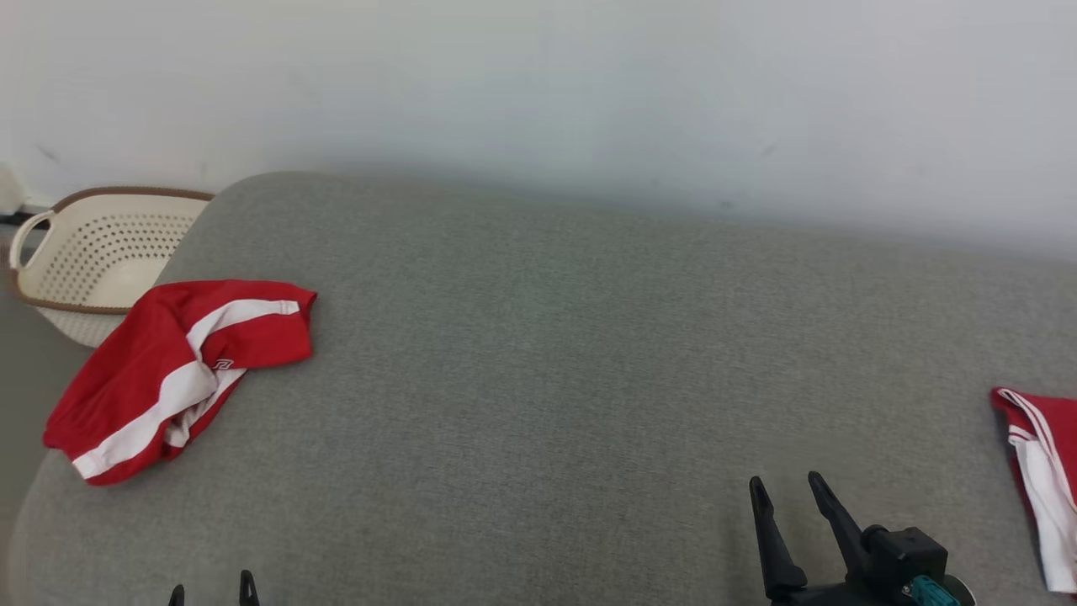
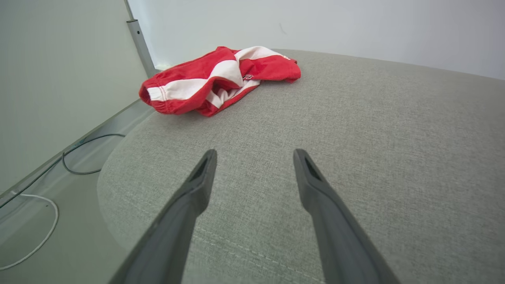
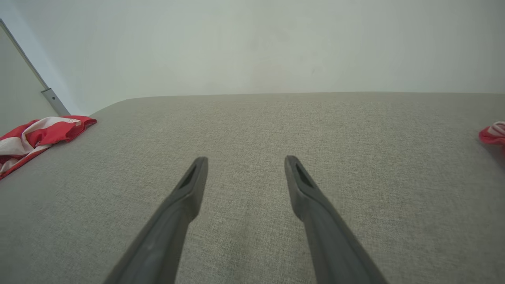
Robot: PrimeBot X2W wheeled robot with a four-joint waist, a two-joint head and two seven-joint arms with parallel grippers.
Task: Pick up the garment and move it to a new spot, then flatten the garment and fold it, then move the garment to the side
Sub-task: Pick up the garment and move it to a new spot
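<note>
Red garment (image 1: pixel 118 370) — head view adds basket (image 1: pixel 101 252), left wrist adds cable (image 2: pixel 81 172).

You're in a bare test room: plain white wall (image 1: pixel 538 84), grey fabric-padded table (image 1: pixel 589 353), loose cables (image 2: pixel 83 172) on the floor.

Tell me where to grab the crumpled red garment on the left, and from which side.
Take the garment at the bunched ridge where the white stripe folds over, near its middle: it stands proud of the grey cushion, so open jaws can probably straddle it. Come from above with the left gripper, open and on that side.
</note>
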